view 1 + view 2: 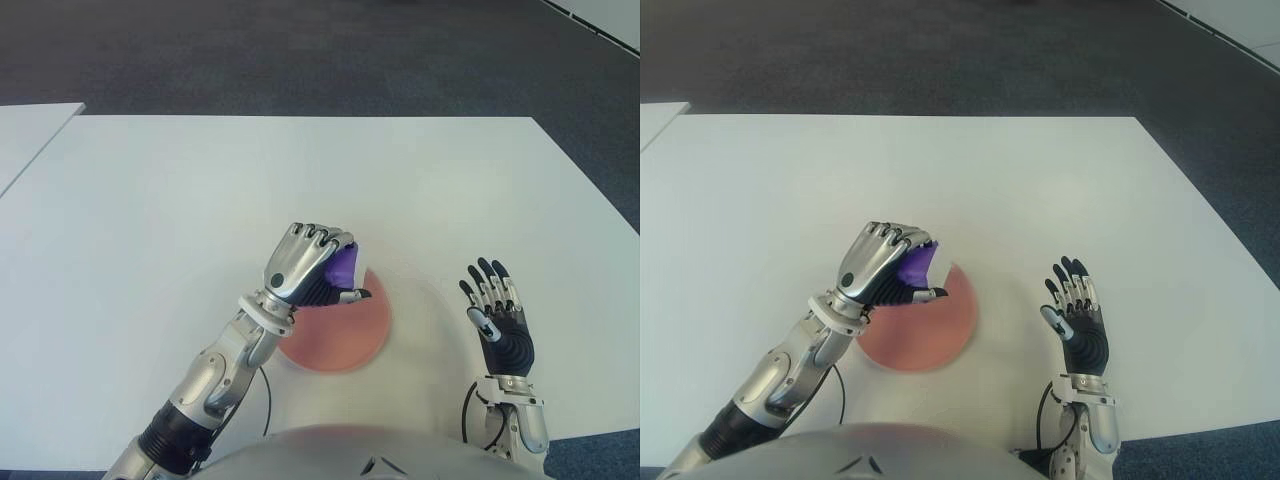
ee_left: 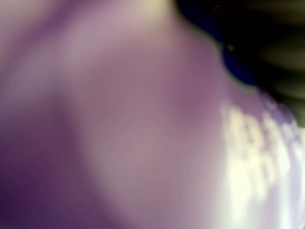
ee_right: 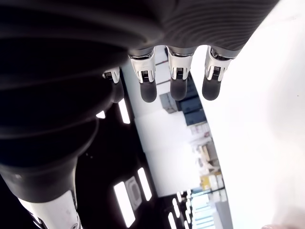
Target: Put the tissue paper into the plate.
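Left hand (image 1: 308, 268) has its metal-backed fingers (image 1: 318, 237) curled tight around the purple tissue paper (image 1: 345, 263), held over the far edge of the round, flat pink plate (image 1: 340, 335) on the smooth white desk (image 1: 180, 200); its long axis can't be read. Left wrist view is just purple blur with a pale glossy patch. Right hand (image 1: 497, 312) shows right of the plate, fingers spread, holding nothing.

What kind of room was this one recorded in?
Likely an office or lab: a plain white table, dark grey carpet, and ceiling strip lights visible in the right wrist view.
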### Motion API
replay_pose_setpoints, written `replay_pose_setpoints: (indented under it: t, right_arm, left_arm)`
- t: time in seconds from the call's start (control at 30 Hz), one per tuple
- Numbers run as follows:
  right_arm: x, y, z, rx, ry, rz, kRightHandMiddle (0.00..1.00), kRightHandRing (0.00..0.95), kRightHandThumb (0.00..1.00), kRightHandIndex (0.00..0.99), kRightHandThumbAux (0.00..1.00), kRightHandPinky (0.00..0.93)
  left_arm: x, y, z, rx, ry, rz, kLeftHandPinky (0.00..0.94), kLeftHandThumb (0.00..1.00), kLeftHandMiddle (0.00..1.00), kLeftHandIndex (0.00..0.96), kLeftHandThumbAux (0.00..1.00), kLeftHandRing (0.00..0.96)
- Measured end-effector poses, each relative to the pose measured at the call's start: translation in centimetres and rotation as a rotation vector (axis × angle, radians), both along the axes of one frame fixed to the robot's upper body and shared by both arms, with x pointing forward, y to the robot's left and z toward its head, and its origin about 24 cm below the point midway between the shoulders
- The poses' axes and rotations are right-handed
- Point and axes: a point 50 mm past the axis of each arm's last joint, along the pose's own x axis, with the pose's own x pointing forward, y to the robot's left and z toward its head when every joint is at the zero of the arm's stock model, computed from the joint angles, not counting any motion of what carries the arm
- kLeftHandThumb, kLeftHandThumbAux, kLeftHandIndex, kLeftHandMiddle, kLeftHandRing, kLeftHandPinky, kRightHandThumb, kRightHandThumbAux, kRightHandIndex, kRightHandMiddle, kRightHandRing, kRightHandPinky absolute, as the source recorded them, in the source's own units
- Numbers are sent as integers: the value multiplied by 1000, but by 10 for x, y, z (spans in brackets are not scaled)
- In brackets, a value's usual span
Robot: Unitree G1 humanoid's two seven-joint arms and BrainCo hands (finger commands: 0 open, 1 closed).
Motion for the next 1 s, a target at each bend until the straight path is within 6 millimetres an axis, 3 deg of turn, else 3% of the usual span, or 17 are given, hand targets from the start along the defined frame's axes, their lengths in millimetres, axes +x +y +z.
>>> replay_pose_setpoints:
  t: [0.7,0.73,0.77,0.83,0.93,1.0]
  right_arm:
    - [-2,1,0,12,-18,-1,16,0,0,27,803,28]
    - [-2,1,0,12,-18,-1,17,0,0,27,799,28]
    - [-1,1,0,12,-18,0,18,0,0,28,794,29]
    - [0,1,-1,11,-20,-1,25,5,0,31,773,33]
    - [0,2,-2,3,-19,-2,32,12,0,34,749,38]
    - [0,3,-2,-2,-16,-3,36,15,0,37,736,39]
  left_arm:
    - [3,-2,-22,-60,68,32,836,744,844,445,690,840]
    - [3,-3,-22,-66,71,32,765,726,807,439,691,793]
    - [3,-3,-22,-83,81,35,691,642,725,428,614,710]
    - [1,-3,-23,-125,109,47,449,410,469,379,407,445]
    - [-2,-4,-24,-148,127,67,245,262,280,293,279,243]
    - [-3,-4,-23,-149,127,75,171,213,212,241,237,173]
